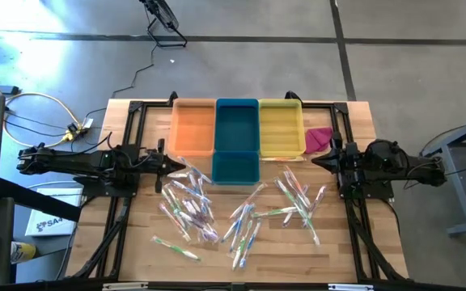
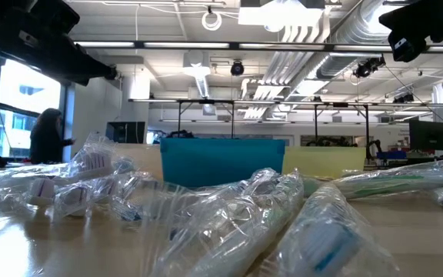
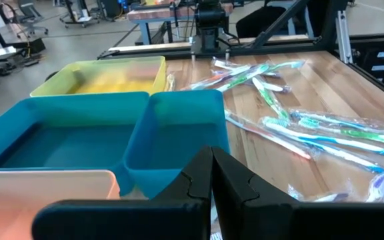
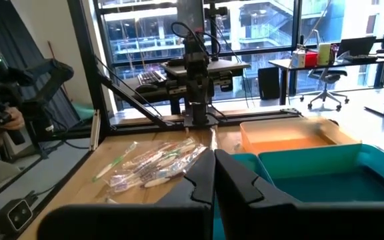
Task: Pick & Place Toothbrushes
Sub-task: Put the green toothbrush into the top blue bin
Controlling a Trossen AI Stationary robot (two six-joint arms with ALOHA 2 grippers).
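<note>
The thin toothbrushes in clear crinkly wrappers [image 1: 217, 212], scattered on the wooden table [image 1: 354, 250] near the coloured trays, look light and slippery, best pinched mid-handle; left gripper [image 1: 171, 167] and right gripper [image 1: 318, 158] both closed, empty.

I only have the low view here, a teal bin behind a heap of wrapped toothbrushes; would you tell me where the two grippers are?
Observer: The left gripper waits, shut, by the orange tray.
Operator: And the right one?
Observer: The right gripper is shut too, beside a pink cloth.
Operator: Anything sorted yet?
Observer: No; the toothbrushes all lie on the table, and the yellow tray holds none.
</note>
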